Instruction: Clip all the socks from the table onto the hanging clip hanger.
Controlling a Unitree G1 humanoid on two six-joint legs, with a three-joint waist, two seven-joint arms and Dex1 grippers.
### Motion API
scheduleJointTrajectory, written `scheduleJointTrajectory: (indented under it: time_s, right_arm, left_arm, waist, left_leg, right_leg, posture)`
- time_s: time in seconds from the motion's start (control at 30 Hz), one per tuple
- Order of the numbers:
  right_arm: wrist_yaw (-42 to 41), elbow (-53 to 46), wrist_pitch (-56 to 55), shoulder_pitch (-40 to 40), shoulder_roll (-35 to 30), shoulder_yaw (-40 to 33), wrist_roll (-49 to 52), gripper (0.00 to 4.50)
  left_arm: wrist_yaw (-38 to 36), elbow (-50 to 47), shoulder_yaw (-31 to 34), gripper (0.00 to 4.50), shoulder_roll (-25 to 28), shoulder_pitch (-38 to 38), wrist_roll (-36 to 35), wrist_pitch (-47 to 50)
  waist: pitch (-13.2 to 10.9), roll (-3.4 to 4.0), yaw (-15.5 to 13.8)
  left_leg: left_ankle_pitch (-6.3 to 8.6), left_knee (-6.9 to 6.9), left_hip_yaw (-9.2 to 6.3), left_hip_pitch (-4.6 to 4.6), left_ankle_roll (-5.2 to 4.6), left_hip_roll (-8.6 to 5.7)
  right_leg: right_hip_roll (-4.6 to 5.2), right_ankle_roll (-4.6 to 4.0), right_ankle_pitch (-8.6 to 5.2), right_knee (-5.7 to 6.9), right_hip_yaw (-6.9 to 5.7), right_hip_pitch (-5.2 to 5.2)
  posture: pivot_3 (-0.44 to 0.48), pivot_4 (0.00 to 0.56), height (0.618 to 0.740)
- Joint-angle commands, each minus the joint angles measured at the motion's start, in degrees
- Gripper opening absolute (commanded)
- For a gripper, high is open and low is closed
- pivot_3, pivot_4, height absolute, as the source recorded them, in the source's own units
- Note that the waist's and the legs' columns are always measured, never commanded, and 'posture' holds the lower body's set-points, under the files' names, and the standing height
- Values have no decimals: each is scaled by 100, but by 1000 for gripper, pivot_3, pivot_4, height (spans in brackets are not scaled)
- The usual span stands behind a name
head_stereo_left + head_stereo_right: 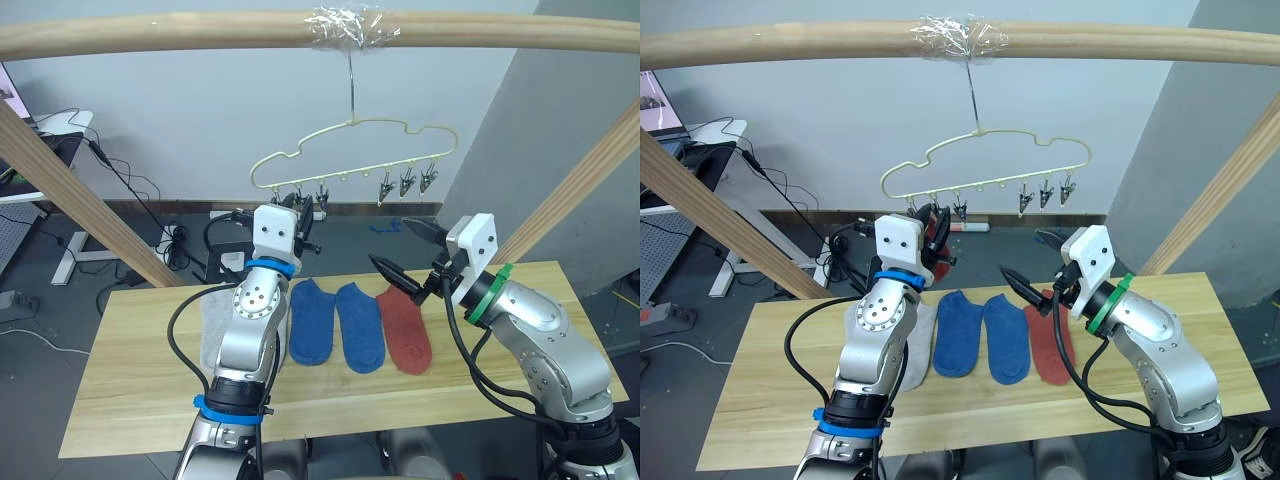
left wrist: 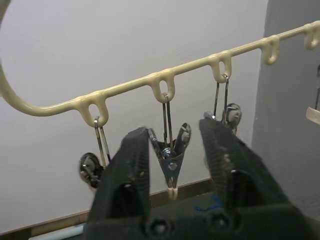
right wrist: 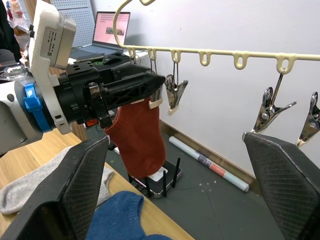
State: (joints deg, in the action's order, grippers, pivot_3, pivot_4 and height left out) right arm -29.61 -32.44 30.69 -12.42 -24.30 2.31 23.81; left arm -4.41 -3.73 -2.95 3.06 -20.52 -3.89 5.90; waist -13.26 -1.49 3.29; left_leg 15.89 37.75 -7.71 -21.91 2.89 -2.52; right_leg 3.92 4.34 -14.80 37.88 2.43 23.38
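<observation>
The pale yellow clip hanger (image 1: 352,124) hangs by its hook from the top pole. My left gripper (image 2: 172,132) is raised at its left clips and is closing, its fingers either side of one grey clip (image 2: 170,167). A rust red sock (image 3: 137,135) dangles just below those fingers; its top is hidden, so I cannot tell what holds it. On the table (image 1: 140,370) lie two grey socks (image 1: 212,325), two blue socks (image 1: 312,320) (image 1: 360,328) and another rust red sock (image 1: 405,328). My right gripper (image 1: 408,255) hovers open and empty above that red sock.
A wooden top pole (image 1: 200,30) and two slanted poles (image 1: 90,210) (image 1: 580,190) frame the workspace. Three free clips (image 1: 405,183) hang at the hanger's right end. Behind the table are floor cables (image 1: 175,240) and a laptop (image 3: 110,27).
</observation>
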Motion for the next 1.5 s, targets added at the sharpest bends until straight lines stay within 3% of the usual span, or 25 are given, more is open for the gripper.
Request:
scheduleJointTrajectory:
  time_s: [0.03,0.1,0.53,0.67,0.93,1.43,1.5]
  right_arm:
    - [34,-287,-80,-23,-14,-90,53,4500]
    - [42,-288,-79,-28,-7,-83,49,4500]
    - [88,-271,-118,29,25,-38,18,4500]
    - [91,-256,-131,26,20,-31,14,4500]
    - [86,-226,-159,-2,23,-2,-15,4500]
    - [92,-184,-197,-20,47,35,-82,4500]
    - [97,-181,-204,-23,55,41,-89,4500]
  left_arm:
    - [-2,-55,54,512,-44,-105,0,-105]
    - [-7,-39,70,27,-52,-114,-8,-100]
    - [21,-10,107,27,3,-131,120,35]
    - [-15,-43,87,892,8,-93,143,-63]
    - [55,-64,117,3333,-61,-86,144,38]
    - [61,26,145,3333,-75,-159,157,65]
    - [48,38,155,2945,-71,-163,140,53]
  waist:
    - [0,0,1]
    - [0,0,4]
    - [0,0,8]
    - [0,0,8]
    - [0,0,7]
    - [0,0,7]
    - [0,0,7]
  left_leg:
    - [1,10,0,0,-1,-1]
    - [1,18,1,2,-1,-1]
    - [-1,21,-3,7,0,9]
    - [-1,21,-4,7,0,9]
    - [-1,21,-3,7,0,9]
    - [-1,21,-4,7,0,10]
    - [-1,21,-3,7,0,10]
  right_leg:
    - [0,0,0,6,1,-2]
    - [-3,1,1,8,1,-7]
    - [-41,-13,16,9,6,-9]
    - [-41,-13,16,9,6,-9]
    - [-41,-13,16,9,6,-9]
    - [-41,-13,16,9,6,-9]
    - [-41,-13,16,9,6,-8]
  posture:
    - [-153,195,740]
    - [-155,194,740]
    - [-148,198,740]
    - [-149,198,740]
    - [-149,198,740]
    - [-147,198,740]
    - [-147,198,740]
